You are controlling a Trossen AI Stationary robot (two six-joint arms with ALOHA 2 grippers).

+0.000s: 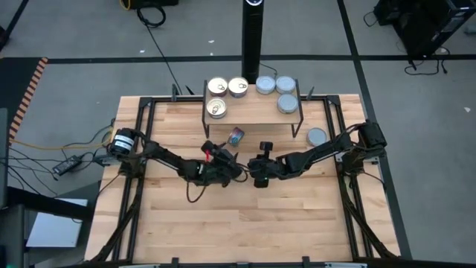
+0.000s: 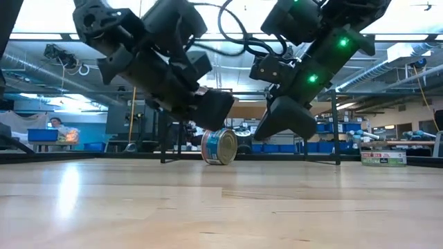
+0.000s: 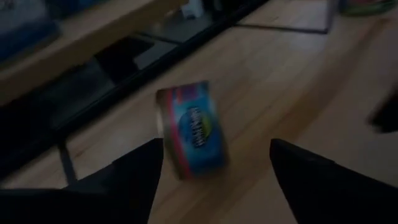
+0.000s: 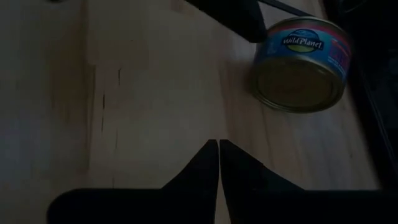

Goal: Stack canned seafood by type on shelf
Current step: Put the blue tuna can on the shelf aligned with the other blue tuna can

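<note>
The small rectangular light-wood shelf on thin black wire legs [image 1: 253, 115] stands at the far middle of the large wooden tabletop [image 1: 245, 223]. On its far left corner sit three flat round tins with shiny gold pull-tab lids [image 1: 227, 93], close together in a cluster. On its far right corner sit three flat round tins with plain blue-grey lids [image 1: 279, 91], likewise clustered. None of these six is stacked on another.

A fourth blue-grey-lidded tin [image 1: 317, 136] lies flat on the tabletop just beside the shelf's right legs.

One blue-labelled tin with a red band [image 2: 219, 146] stands on its edge on the tabletop, just in front of the shelf's near edge, lid facing sideways. It touches neither gripper.

The left gripper [image 1: 218, 155] hovers low over the table just beside this tin, on the near side. Its two dark fingers [image 3: 134, 177] are spread wide apart, released, with the tin lying ahead between them.

The right gripper [image 1: 263, 152] hovers near the same tin, to its right. Its fingers [image 4: 205, 165] are pressed together, clenched on nothing; the tin rests apart from them.
</note>
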